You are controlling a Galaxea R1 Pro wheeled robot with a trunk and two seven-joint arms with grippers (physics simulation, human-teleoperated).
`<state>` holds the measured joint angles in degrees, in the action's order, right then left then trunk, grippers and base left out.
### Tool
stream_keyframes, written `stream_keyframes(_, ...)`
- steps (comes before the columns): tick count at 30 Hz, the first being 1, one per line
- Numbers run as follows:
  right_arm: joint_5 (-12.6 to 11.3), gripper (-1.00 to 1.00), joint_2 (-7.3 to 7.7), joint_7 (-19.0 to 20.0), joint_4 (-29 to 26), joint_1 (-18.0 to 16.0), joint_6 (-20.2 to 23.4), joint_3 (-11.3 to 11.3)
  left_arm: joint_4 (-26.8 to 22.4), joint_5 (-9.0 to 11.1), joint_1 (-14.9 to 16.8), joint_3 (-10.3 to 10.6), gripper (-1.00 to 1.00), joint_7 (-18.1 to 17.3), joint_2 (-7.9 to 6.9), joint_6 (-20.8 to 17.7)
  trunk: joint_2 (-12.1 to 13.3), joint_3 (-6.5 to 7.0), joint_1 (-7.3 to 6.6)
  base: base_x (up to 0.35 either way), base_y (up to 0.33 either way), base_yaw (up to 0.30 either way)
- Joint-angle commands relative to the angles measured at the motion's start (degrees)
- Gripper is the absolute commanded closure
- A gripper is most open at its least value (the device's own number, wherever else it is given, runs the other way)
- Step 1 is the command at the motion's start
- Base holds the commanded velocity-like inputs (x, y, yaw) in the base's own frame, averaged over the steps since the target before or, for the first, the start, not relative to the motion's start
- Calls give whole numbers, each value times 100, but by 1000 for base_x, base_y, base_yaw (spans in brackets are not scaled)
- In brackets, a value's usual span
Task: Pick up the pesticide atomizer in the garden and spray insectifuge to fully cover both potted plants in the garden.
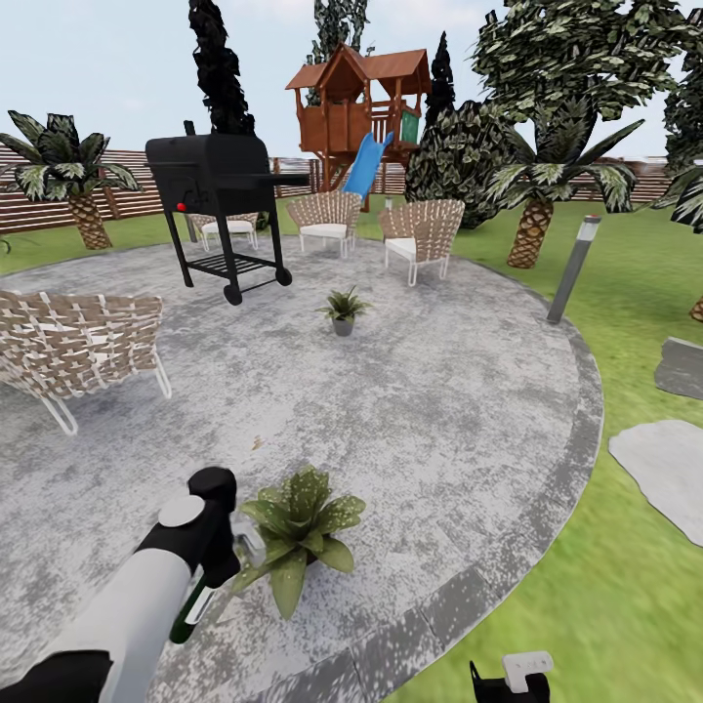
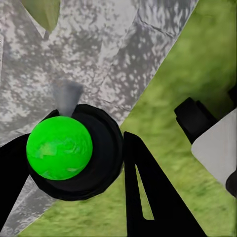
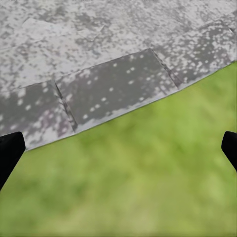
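Left end effector (image 1: 210,576) closed around the pesticide atomizer (image 1: 195,600), bottle hanging nearly upright, slightly tilted, at the patio's (image 1: 420,410) near edge. Just right of it, almost touching: broad-leaved potted plant (image 1: 301,532), so likely a short turn of the nozzle rightward. Farther ahead, well apart, second spiky plant (image 1: 343,310) in its grey pot. Right end effector (image 3: 118,148) wide open, empty, over grass

Patio (image 1: 439,410): mottled grey stone, rough. Chairs (image 1: 423,234): woven wicker. Fence (image 1: 39,200): brown wood slats. Grill (image 1: 220,181): matt black metal. Atomizer (image 2: 59,147): glossy green.
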<state>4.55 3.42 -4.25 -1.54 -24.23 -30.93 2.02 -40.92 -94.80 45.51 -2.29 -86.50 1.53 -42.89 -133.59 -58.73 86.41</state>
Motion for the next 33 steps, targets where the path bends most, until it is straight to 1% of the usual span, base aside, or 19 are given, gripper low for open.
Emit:
stream_keyframes(1,49,-100,1,-44,4,-3,-8,18,-4,-26,-6,-82,100,0,4,-61,-2,-5,-1,0,0,0)
stream_keyframes(3,49,-100,-5,-41,4,-3,-5,18,-4,-3,-15,-125,100,40,-14,-61,-2,-5,-1,0,-25,0)
stream_keyframes(8,46,-100,-17,-40,4,-3,-1,24,-10,7,-92,-139,100,62,-28,-61,-2,-5,-1,0,-240,46)
stream_keyframes(11,48,-100,-30,-40,4,-3,-3,27,-12,5,-95,-140,100,260,-33,-61,-2,-5,-1,0,-271,260)
stream_keyframes(13,50,-100,-32,-40,4,-3,-4,27,-42,5,-95,-140,100,325,-32,-61,-2,-5,-1,0,-270,274)
stream_keyframes(17,52,-100,-34,-40,4,-3,-2,27,-68,-2,-95,-142,100,360,-52,-61,-2,-5,-1,22,-217,276)
stream_keyframes(23,54,-100,-34,-34,4,-3,-2,27,-83,-2,-95,-138,100,362,-48,-61,-2,-5,-1,212,-174,276)
stream_keyframes(25,54,-100,-34,-36,4,-3,-1,27,-66,-33,-95,-129,100,369,-48,-61,-2,-5,-1,71,-30,276)
stream_keyframes(27,53,-100,-28,-36,4,-3,-1,20,-30,-62,-162,-125,100,371,-54,-68,-2,-5,-1,14,-6,131)
stream_keyframes(30,53,-100,-26,-39,4,-3,-3,19,-14,-73,-375,-112,100,371,-46,-62,-2,-5,-1,3,-1,27)
stream_keyframes(33,54,-100,-13,-40,4,-3,-1,18,-6,-71,-431,-113,100,363,-18,-61,-2,-5,-1,0,0,2)
